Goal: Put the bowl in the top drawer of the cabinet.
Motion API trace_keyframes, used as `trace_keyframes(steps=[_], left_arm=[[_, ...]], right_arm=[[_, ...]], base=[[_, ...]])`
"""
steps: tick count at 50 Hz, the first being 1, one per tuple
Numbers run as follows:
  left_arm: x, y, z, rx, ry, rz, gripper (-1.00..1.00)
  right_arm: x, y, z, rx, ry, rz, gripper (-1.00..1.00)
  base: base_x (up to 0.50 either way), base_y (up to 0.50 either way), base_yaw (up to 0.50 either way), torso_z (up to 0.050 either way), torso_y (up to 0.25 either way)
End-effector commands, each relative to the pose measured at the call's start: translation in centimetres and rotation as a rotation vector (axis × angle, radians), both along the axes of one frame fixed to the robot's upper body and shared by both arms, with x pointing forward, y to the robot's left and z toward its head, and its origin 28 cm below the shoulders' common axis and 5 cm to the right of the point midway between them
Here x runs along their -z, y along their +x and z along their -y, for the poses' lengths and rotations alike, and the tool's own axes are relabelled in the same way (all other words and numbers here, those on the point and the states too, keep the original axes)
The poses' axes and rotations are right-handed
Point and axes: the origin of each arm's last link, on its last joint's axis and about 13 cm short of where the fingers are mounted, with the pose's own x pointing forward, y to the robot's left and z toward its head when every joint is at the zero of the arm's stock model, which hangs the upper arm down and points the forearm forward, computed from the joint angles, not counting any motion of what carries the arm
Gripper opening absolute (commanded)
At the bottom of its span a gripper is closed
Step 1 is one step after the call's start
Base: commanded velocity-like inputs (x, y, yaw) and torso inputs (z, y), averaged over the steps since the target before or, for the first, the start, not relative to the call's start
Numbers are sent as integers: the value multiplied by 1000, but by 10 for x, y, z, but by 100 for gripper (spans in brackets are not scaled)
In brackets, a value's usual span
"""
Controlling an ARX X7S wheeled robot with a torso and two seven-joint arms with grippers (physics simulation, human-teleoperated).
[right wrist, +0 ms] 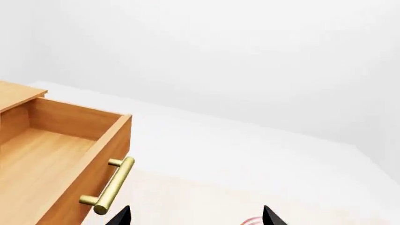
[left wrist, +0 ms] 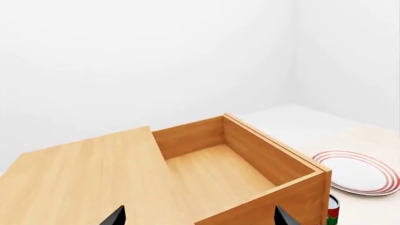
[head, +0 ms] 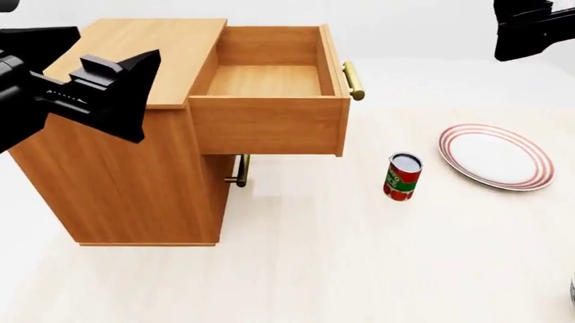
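The cabinet [head: 117, 168] stands at the left of the head view. Its top drawer [head: 269, 124] is pulled out and empty, brass handle [head: 353, 79] facing right. The bowl is out of view, unless a thin grey sliver [head: 572, 289] at the head view's right edge belongs to it; too little shows to tell. My left gripper [head: 144, 97] hovers open beside the cabinet's top, looking over the drawer [left wrist: 218, 164], with nothing between its fingertips [left wrist: 115, 216]. My right gripper [right wrist: 196, 216] is raised at the far right, open and empty, right of the drawer handle [right wrist: 109, 187].
A red and green can [head: 402, 176] stands on the pale floor right of the cabinet. A flat white plate with red rings [head: 494, 156] lies further right. The lower drawer's small brass handle [head: 240, 169] sits under the open drawer. White walls rise behind.
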Motion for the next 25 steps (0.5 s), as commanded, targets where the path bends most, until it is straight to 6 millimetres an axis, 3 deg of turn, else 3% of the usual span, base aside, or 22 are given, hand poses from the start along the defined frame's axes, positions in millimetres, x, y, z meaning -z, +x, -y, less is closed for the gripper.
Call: trace_keyframes(steps=[1,7,17,25], left_arm=[[-1,3,0,5,-5,1,100],[-1,6,0,14,-8,4,100],[-4,5,0,13,-15,13,100],[-5,7,0,15,-20,21,100]], right_arm=[[-13,-29,30,109,-31,-125,100],[-18,-47,44,150,-64,-260,100],[-14,-60,60,153,-114,-459,100],[10,-58,71,189,-142,-588,100]], base=[[0,0,0,0,0],[0,0,0,0,0],[0,0,0,0,0],[0,0,0,0,0]])
